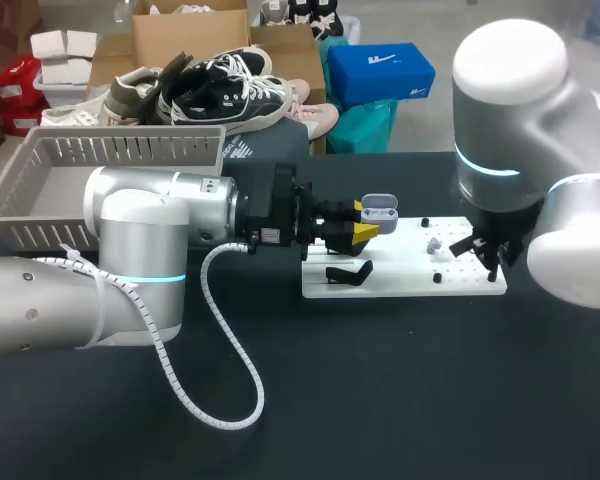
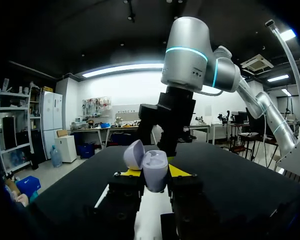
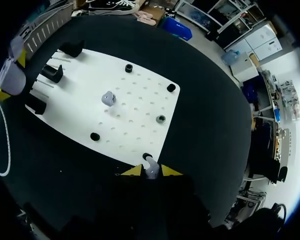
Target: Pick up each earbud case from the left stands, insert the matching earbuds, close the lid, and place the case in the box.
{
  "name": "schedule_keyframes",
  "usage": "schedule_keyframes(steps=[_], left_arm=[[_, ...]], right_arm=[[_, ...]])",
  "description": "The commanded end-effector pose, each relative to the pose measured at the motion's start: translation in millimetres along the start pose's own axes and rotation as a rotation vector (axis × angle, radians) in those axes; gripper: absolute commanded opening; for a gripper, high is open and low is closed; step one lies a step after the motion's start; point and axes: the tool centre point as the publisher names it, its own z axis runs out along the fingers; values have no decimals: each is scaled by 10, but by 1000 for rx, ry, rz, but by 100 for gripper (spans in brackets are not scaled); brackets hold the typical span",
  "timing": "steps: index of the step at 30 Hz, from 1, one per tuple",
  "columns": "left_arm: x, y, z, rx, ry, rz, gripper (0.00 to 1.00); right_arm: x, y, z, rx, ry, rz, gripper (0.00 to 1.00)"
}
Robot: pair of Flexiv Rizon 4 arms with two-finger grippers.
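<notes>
While the left fingers (image 1: 366, 236) are hanging above the white board (image 1: 400, 283), they are pinching the earbud case (image 2: 152, 172) from both sides by its lower half. Its lid (image 2: 134, 154) is standing open and tilted back. The right fingers (image 3: 167, 172) are sitting low at the right edge of that board and are pinching one small earbud (image 3: 150, 168), just beside a black peg (image 3: 147, 156). I am seeing a second earbud (image 3: 108, 98) lying loose near the middle of the board, apart from both arms. Black stands (image 3: 52, 73) are occupying the board's left end, near the case. The grey box (image 1: 40, 170) is standing on the worktop (image 1: 400, 400) behind my left arm.
</notes>
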Motion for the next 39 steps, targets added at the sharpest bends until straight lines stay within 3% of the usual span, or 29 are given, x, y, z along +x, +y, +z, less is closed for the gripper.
schedule_keyframes(steps=[1, 9, 20, 30, 39], left_arm=[[4, 16, 1, 5, -1, 0, 0], [4, 16, 1, 5, -1, 0, 0], [4, 16, 1, 5, -1, 0, 0], [4, 16, 1, 5, -1, 0, 0], [4, 16, 1, 5, -1, 0, 0]], right_arm=[[119, -26, -288, 9, -50, 6, 0], [54, 78, -887, 29, -127, -55, 0], [-87, 460, -1393, 14, -110, -213, 0], [-441, 807, -1541, 34, -74, -313, 0], [-570, 925, -1461, 52, 8, -353, 0]])
